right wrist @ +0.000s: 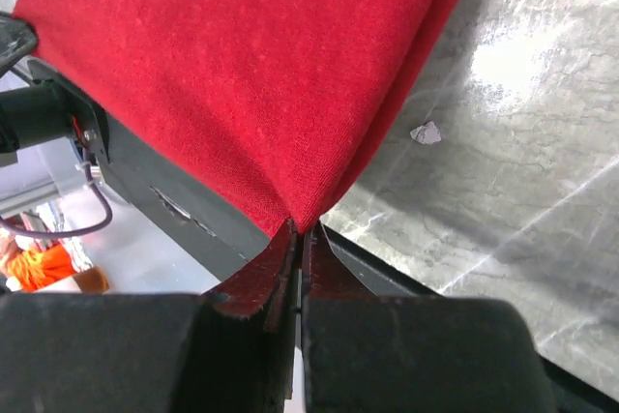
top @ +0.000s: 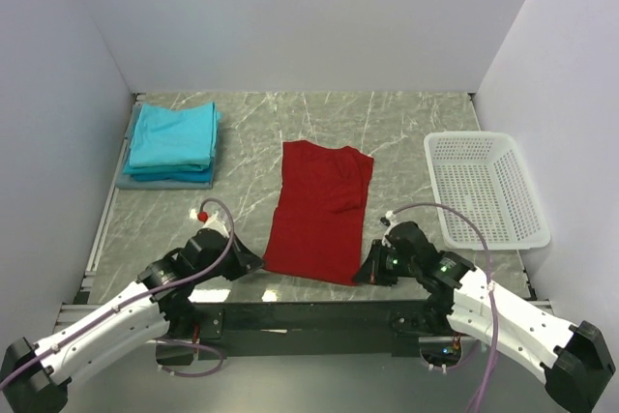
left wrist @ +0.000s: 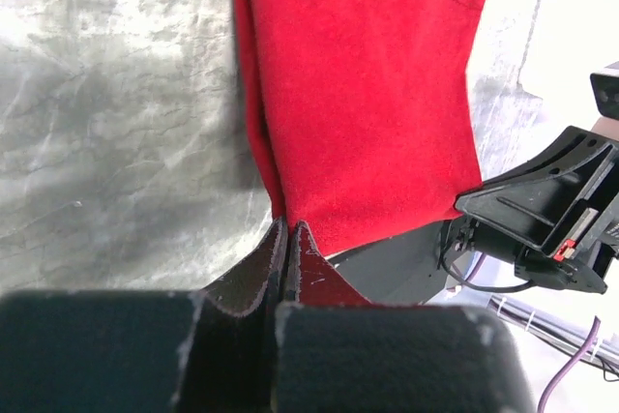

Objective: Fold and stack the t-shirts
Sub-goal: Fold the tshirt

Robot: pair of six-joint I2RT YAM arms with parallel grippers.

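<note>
A dark red t-shirt (top: 321, 208) lies in a long folded strip in the middle of the marble table. My left gripper (top: 259, 264) is shut on its near left corner, seen in the left wrist view as red cloth (left wrist: 368, 94) pinched at my left gripper (left wrist: 288, 229). At the near right corner my right gripper (top: 366, 275) is shut on the shirt; the right wrist view shows the cloth (right wrist: 251, 74) drawn to a point in my right gripper (right wrist: 300, 231). A stack of folded teal t-shirts (top: 174, 140) sits at the back left.
A white lattice basket (top: 484, 189) stands at the right on the table. White walls enclose the back and both sides. The black base rail (top: 309, 314) runs along the near edge, just under the shirt's near hem.
</note>
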